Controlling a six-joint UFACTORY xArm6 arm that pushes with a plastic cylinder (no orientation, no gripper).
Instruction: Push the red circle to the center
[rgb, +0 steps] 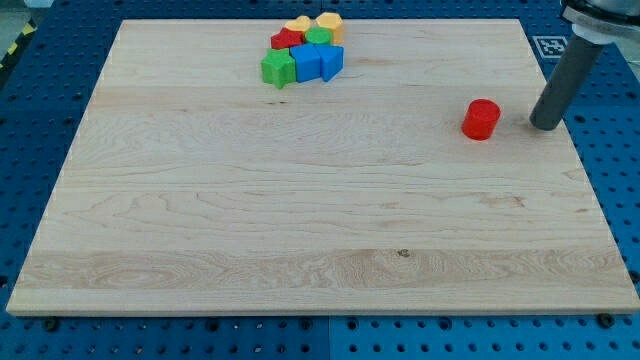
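Observation:
The red circle (481, 119), a short red cylinder, stands on the wooden board (320, 230) at the view's right, above the middle height. My tip (545, 127) rests on the board just to the right of the red circle, with a small gap between them. The dark rod rises from it toward the view's top right corner.
A tight cluster of blocks sits at the view's top, left of centre: a green block (278, 69), two blue blocks (306, 62) (331, 61), a red block (287, 40), a green one (318, 37) and two yellow ones (297, 25) (329, 24). The board's right edge is close to the tip.

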